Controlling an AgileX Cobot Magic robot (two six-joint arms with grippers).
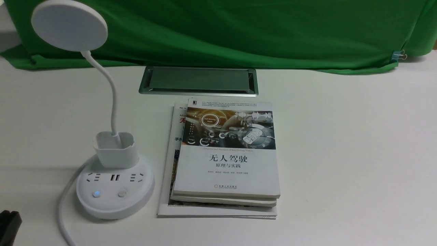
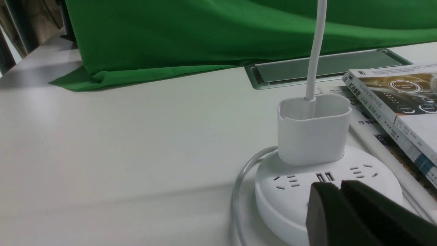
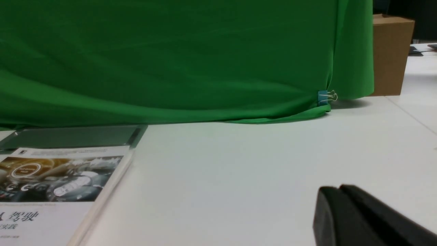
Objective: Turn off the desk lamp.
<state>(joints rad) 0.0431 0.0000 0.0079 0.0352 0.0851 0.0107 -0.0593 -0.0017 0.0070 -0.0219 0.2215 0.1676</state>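
Observation:
The white desk lamp stands at the front left of the table. Its flat round disc head [image 1: 69, 25] is up at the far left on a thin gooseneck [image 1: 110, 92] that rises from a small cup [image 1: 115, 150] on the round socket base [image 1: 114, 191]. The base has two buttons; the left button [image 1: 97, 194] glows blue, the right button [image 1: 122, 194] is plain. My left gripper [image 1: 8, 222] is shut and empty at the front left corner, short of the base. In the left wrist view the gripper [image 2: 338, 186] hides the buttons on the base [image 2: 293, 194]. My right gripper [image 3: 338, 189] is shut and empty over bare table.
A stack of books [image 1: 225, 157] lies just right of the lamp base. The lamp's white cord [image 1: 65, 205] runs off the front left. A metal cable hatch [image 1: 198, 80] is set in the table behind the books. A green cloth [image 1: 239, 30] hangs along the back.

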